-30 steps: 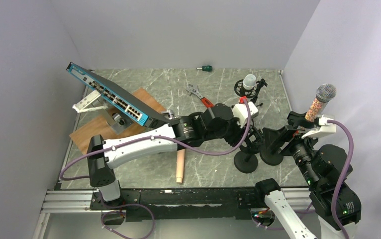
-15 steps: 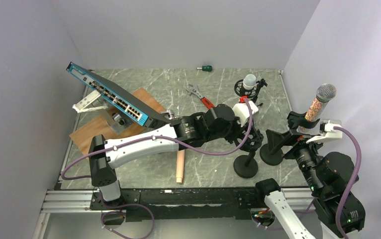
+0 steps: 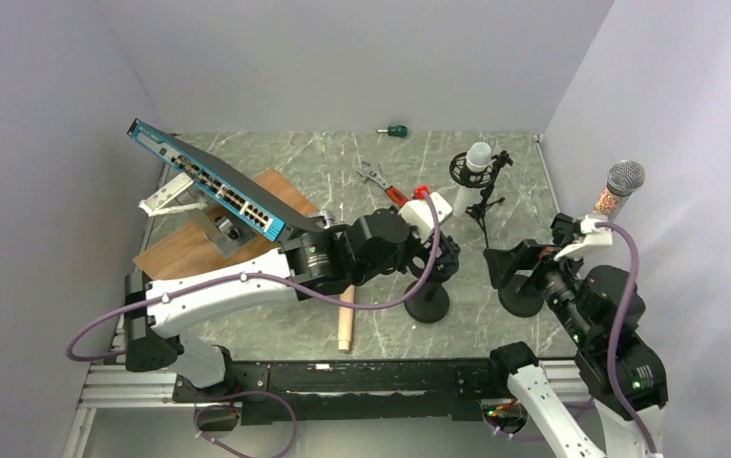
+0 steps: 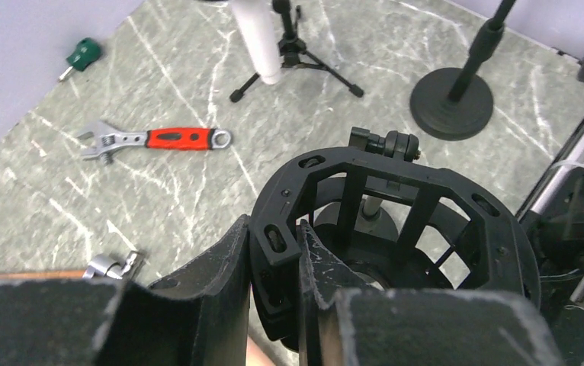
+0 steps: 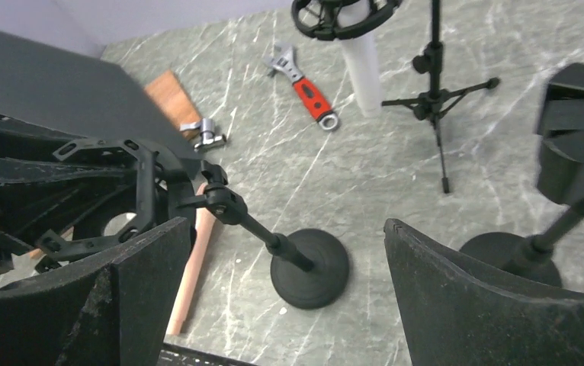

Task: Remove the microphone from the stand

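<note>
We are clenching our left pincer (image 4: 274,244) on the cage (image 4: 396,206); our right pincer (image 5: 285,229) is gaping at its three o'clock.

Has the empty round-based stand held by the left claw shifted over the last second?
Yes. The empty stand, gripped at its ring by the left claw, has slid left in the top view, ending closer to the wooden dowel, which has not moved.

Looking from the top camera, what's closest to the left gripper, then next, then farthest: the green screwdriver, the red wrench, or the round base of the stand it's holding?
1. Round base: right beside the left gripper, toward the near edge.
2. Red wrench: mid-table, farther back.
3. Green screwdriver: by the back wall.
</note>
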